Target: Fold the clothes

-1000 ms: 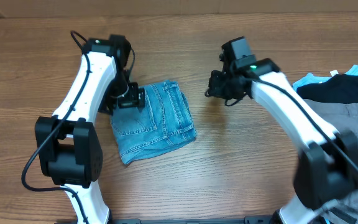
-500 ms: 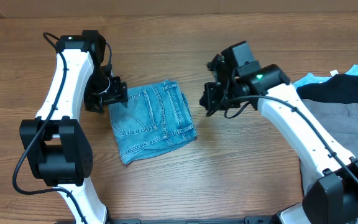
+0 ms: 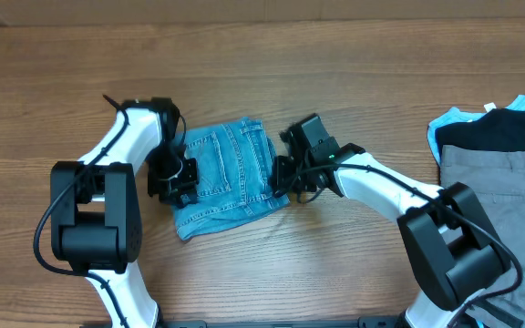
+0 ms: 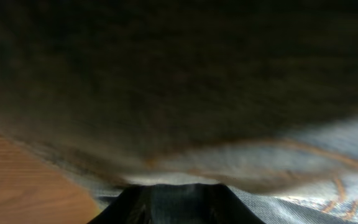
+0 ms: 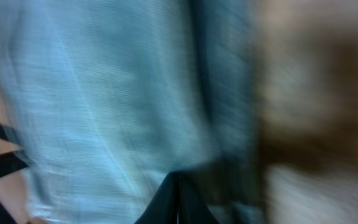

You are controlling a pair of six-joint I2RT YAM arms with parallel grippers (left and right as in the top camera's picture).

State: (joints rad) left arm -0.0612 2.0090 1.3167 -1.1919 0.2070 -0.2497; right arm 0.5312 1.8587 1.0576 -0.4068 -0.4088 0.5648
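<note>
Overhead, found the jeans [image 3: 229, 178] folded into a small bundle on the table [image 3: 335, 73]. Saw the left gripper [image 3: 179, 182] at the bundle's left edge and the right gripper [image 3: 283, 175] at its right edge, each against the denim. Had the left claw partly open and the right claw shut; got only blurred blue cloth from both wrist views. Noted grey trousers [image 3: 499, 173] and a black garment [image 3: 499, 132] well apart, far right
</note>
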